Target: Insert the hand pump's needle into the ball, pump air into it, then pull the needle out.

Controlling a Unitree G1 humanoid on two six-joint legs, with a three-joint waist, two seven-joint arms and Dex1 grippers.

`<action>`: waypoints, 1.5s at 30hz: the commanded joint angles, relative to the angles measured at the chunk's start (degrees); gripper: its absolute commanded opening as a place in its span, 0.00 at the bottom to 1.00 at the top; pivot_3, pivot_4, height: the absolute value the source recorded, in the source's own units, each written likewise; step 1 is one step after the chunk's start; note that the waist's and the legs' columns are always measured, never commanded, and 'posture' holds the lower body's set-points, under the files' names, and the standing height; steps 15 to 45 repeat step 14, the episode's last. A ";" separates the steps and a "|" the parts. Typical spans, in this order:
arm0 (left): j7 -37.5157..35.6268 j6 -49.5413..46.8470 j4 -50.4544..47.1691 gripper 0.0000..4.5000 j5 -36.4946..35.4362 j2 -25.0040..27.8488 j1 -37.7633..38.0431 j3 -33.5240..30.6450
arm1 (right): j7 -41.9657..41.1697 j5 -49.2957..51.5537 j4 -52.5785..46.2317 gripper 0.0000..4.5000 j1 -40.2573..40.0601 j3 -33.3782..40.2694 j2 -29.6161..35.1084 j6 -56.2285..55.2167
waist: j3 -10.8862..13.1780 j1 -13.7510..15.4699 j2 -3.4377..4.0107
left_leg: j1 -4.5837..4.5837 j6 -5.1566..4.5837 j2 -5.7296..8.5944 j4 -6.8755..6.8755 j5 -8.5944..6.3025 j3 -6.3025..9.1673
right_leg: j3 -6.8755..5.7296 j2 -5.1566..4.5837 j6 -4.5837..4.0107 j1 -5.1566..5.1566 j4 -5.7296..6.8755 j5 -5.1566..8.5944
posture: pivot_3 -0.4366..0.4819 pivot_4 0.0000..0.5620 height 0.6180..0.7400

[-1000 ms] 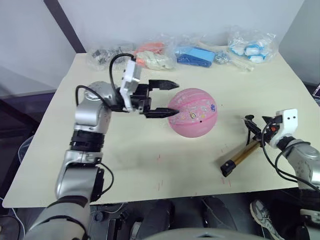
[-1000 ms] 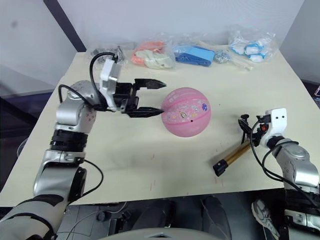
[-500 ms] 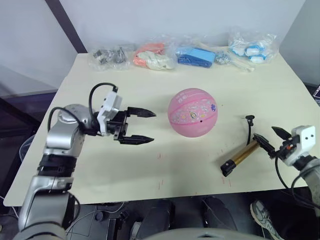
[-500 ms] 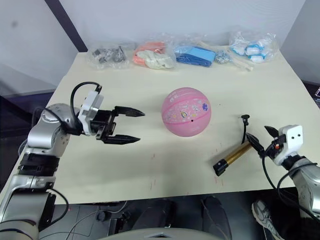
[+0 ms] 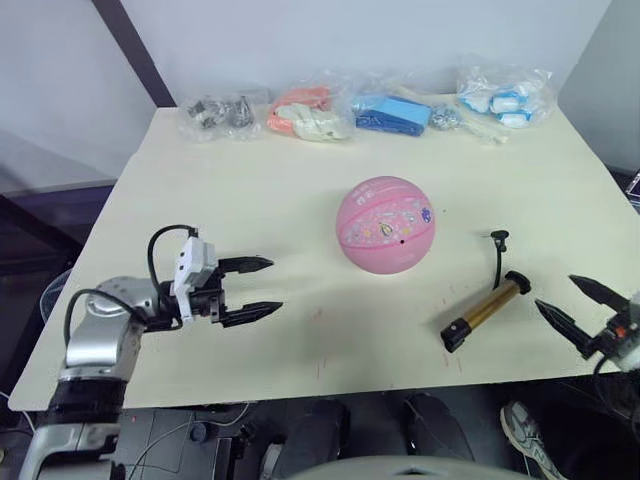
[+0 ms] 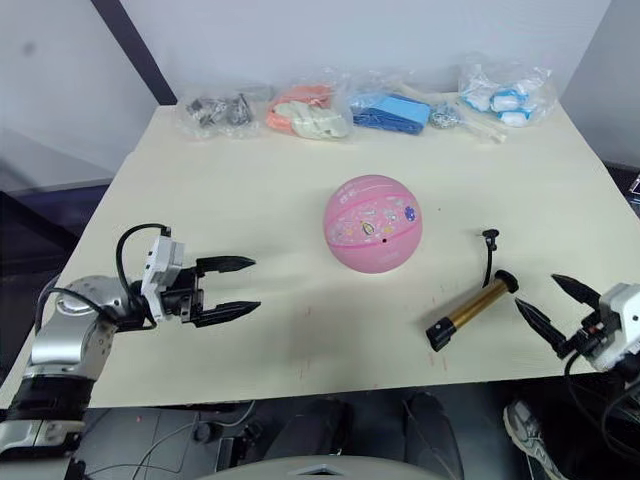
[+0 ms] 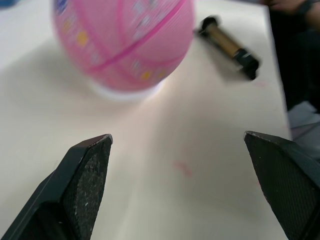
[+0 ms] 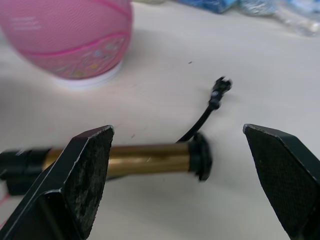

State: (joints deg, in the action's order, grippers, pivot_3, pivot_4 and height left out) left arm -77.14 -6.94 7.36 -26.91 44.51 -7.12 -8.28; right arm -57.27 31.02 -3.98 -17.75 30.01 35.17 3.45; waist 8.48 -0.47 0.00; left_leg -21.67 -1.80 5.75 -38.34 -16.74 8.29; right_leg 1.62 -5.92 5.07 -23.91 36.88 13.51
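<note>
On the table (image 5: 300,200), hand pump (image 5: 483,316) just beside the spread right gripper (image 5: 578,309) (empty), ball (image 5: 386,224) apart.

Left arm (image 5: 95,345): silver-grey metallic shell segments, rounded elbow housing, black joint band below it. Black cable loops from forearm up over white boxy wrist block (image 5: 190,278). Left jaws (image 5: 252,289): two black tapered fingers with pointed tips; inner pads (image 7: 87,172) show rough, grainy black texture. Right jaws (image 6: 548,306): same black pointed fingers, white block behind them, thin black cable trailing from the wrist.
</note>
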 commanded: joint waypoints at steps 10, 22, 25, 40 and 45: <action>10.56 7.57 4.70 1.00 5.28 -1.86 8.27 -4.87 | -8.53 3.53 0.11 0.97 -4.82 5.19 2.76 -3.57 | 0.00 0.02 0.01 | 0.08 -0.17 -0.02 0.00 -0.10 -0.01 | 0.00 0.01 -0.04 0.07 0.00 -0.02 | 0.48 0.27 1.00; 10.98 11.62 7.32 1.00 7.03 -1.68 8.85 -4.51 | -9.70 4.18 0.37 0.97 -5.17 5.24 2.67 -3.31 | 0.00 0.09 0.02 | 0.10 -0.17 -0.03 -0.01 -0.10 0.00 | 0.00 0.00 -0.04 0.08 0.00 -0.03 | 0.48 0.27 1.00; 10.98 11.62 7.32 1.00 7.03 -1.68 8.85 -4.51 | -9.70 4.18 0.37 0.97 -5.17 5.24 2.67 -3.31 | 0.00 0.09 0.02 | 0.10 -0.17 -0.03 -0.01 -0.10 0.00 | 0.00 0.00 -0.04 0.08 0.00 -0.03 | 0.48 0.27 1.00; 10.98 11.62 7.32 1.00 7.03 -1.68 8.85 -4.51 | -9.70 4.18 0.37 0.97 -5.17 5.24 2.67 -3.31 | 0.00 0.09 0.02 | 0.10 -0.17 -0.03 -0.01 -0.10 0.00 | 0.00 0.00 -0.04 0.08 0.00 -0.03 | 0.48 0.27 1.00; 10.98 11.62 7.32 1.00 7.03 -1.68 8.85 -4.51 | -9.70 4.18 0.37 0.97 -5.17 5.24 2.67 -3.31 | 0.00 0.09 0.02 | 0.10 -0.17 -0.03 -0.01 -0.10 0.00 | 0.00 0.00 -0.04 0.08 0.00 -0.03 | 0.48 0.27 1.00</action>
